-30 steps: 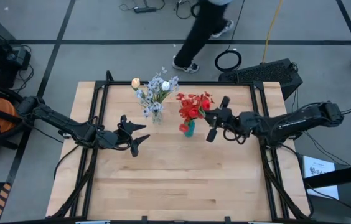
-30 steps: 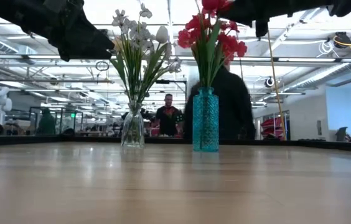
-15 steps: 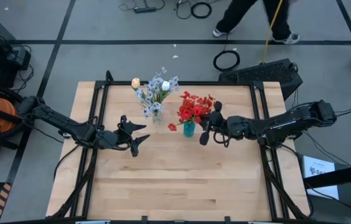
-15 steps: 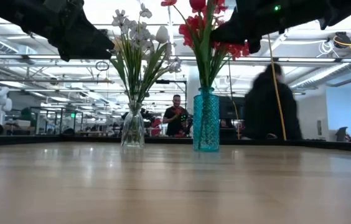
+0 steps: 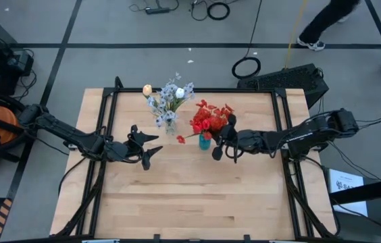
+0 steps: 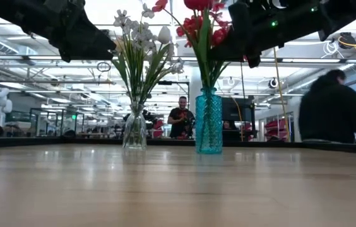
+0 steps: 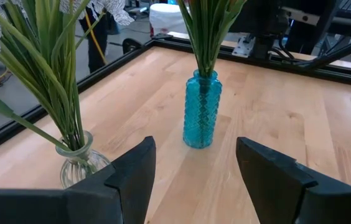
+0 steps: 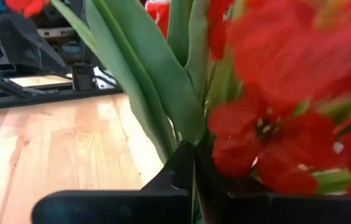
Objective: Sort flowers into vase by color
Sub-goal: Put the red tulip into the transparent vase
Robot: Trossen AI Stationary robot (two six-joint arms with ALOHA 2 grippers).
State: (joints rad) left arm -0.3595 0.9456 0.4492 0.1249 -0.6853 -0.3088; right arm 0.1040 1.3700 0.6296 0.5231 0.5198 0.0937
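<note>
Two vases standing side by side near far edge of surface (image 5: 177,196): clear vase (image 5: 169,125) with pale sprays, teal vase (image 5: 205,140) with red flowers (image 5: 207,116). Narrow gap lying between them. Right pincer (image 5: 219,144), shut, crowding teal vase from right. Left pincer (image 5: 148,145), spread wide, hanging left of clear vase. Near half of surface lying bare.

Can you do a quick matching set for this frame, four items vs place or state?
Items:
1. teal vase
2. clear glass vase
3. left gripper
4. right gripper

States:
A. holds pale lavender-white sprays
B. open, over bare table
C. holds red flowers
D. shut, pressed in among the red blossoms

Pairs: 1-C, 2-A, 3-B, 4-D
</note>
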